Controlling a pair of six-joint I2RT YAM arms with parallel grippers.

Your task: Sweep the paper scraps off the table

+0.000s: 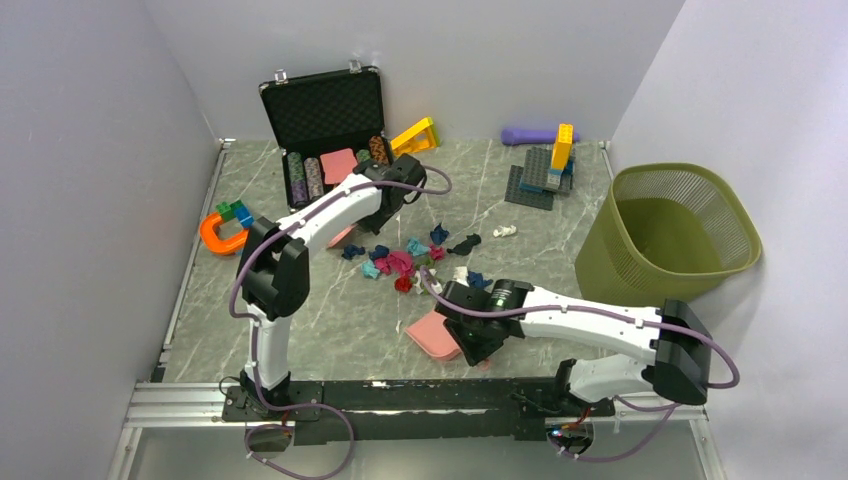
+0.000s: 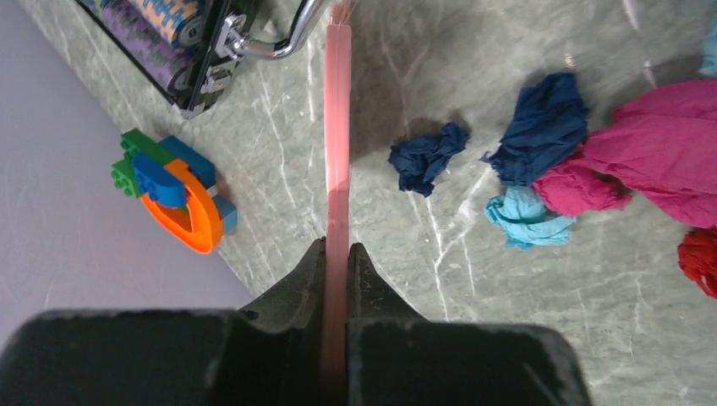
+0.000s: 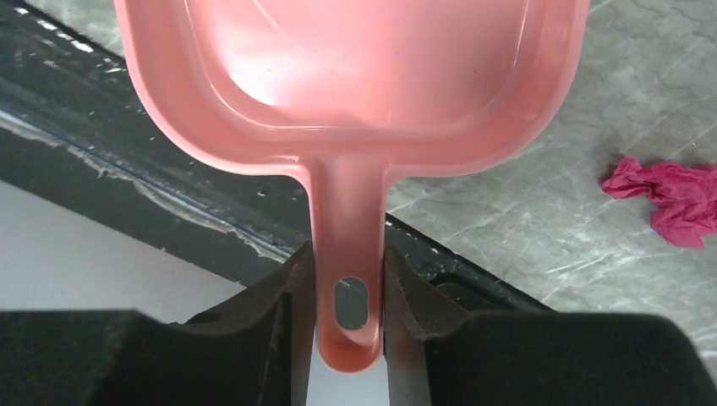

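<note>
Paper scraps in magenta, teal, navy, red and black lie in a loose cluster mid-table; a white one lies apart to the right. My left gripper is shut on a thin pink brush, seen edge-on. Navy, teal and magenta scraps lie to its right. In the top view the brush shows under the left arm. My right gripper is shut on the handle of a pink dustpan, which is held above the table near the front edge. One magenta scrap lies to its right.
An olive mesh bin stands at the right. An open black case of poker chips stands at the back left. An orange horseshoe with bricks lies at the left, a grey baseplate with bricks at the back right.
</note>
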